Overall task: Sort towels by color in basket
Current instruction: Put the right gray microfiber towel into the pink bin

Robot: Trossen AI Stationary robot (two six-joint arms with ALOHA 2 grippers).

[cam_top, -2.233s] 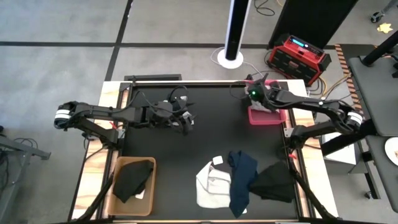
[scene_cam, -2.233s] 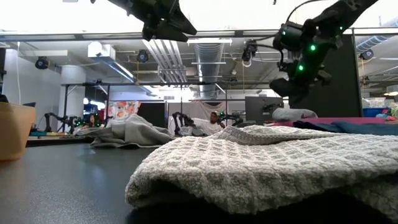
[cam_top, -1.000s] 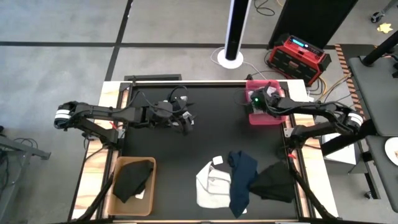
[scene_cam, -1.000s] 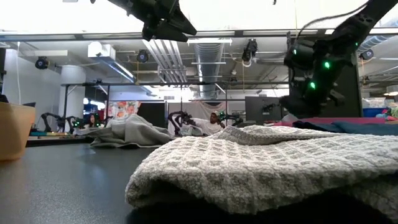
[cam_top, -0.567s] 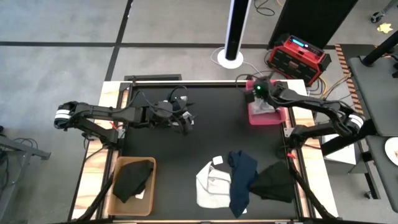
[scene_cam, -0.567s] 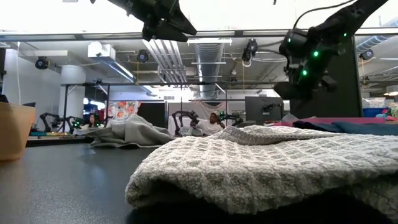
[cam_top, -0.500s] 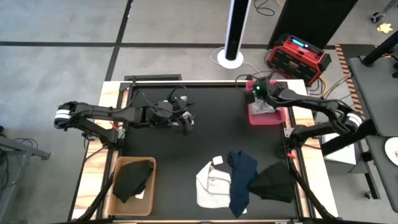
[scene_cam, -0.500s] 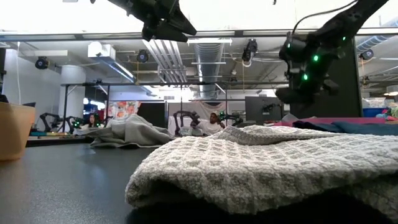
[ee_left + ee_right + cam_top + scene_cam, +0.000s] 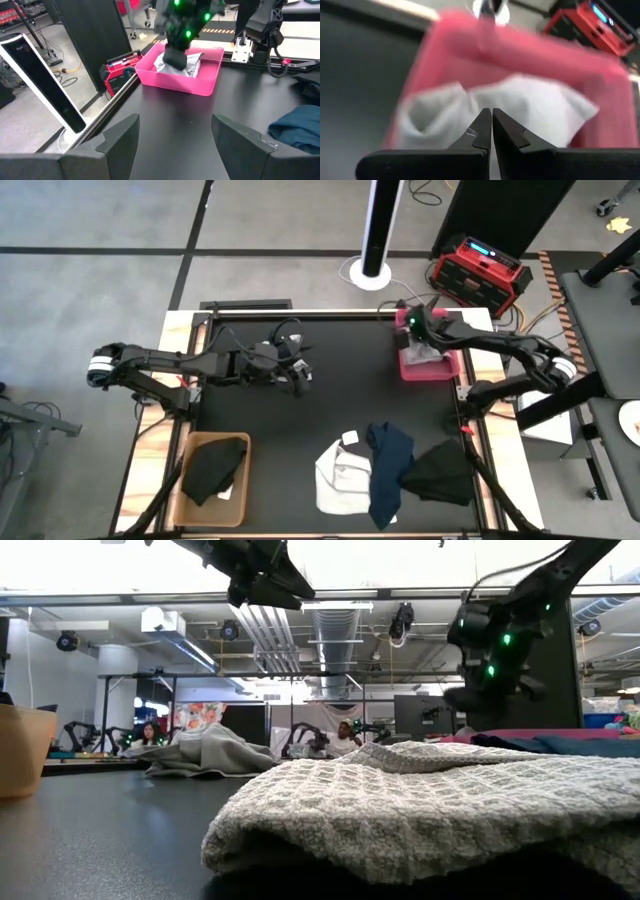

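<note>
Towels: crumpled light grey cloth [image 9: 530, 112] in pink plastic bin [image 9: 430, 366] | right gripper [image 9: 491, 125] closed, empty, above it | left gripper [image 9: 175, 137] parted, mid-table

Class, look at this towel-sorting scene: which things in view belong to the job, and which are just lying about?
Part of the job:
pink basket holding a light towel
brown basket holding a black towel
white towel, navy towel and second black towel on the table
right gripper, shut, above the pink basket

Lying about:
red box on the floor
</note>
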